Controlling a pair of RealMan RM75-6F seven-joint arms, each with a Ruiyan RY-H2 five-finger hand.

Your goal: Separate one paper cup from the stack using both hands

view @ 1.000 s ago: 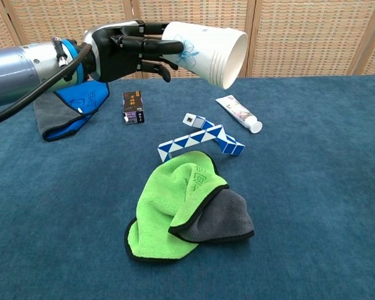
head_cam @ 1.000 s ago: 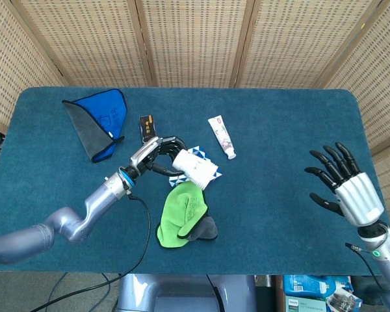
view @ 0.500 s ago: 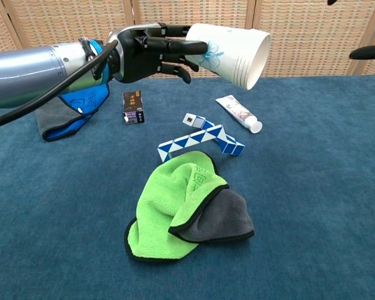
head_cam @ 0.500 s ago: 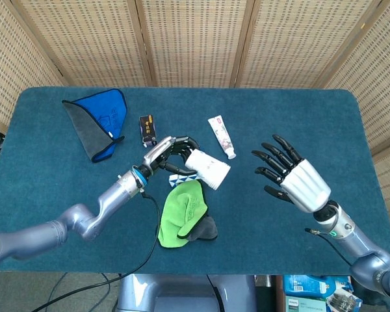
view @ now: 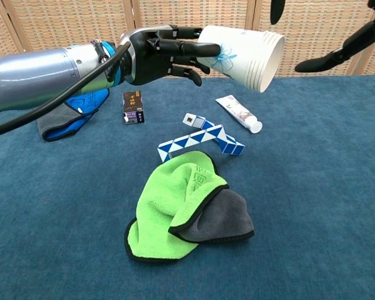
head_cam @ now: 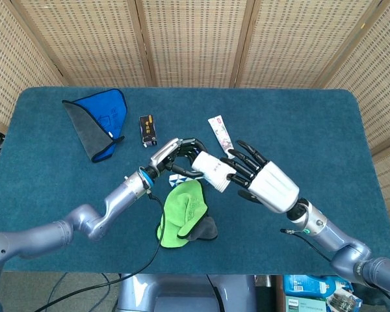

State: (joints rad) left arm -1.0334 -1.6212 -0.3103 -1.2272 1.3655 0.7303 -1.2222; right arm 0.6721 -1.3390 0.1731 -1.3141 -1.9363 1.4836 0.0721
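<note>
The white paper cup stack lies sideways in the air above the table's middle, its open mouth pointing right. My left hand grips its closed end. My right hand is spread open just right of the cup mouth, its fingertips close beside the rim. Whether they touch the rim I cannot tell. In the chest view only the dark fingers of the right hand show at the top right.
Under the cups lie a green and grey cloth, a blue-white folding puzzle, a toothpaste tube, and a small dark box. A blue and grey cloth sits at the back left.
My right hand has swung in from the right edge to the cup mouth. My left hand has carried the cups a little to the right.
</note>
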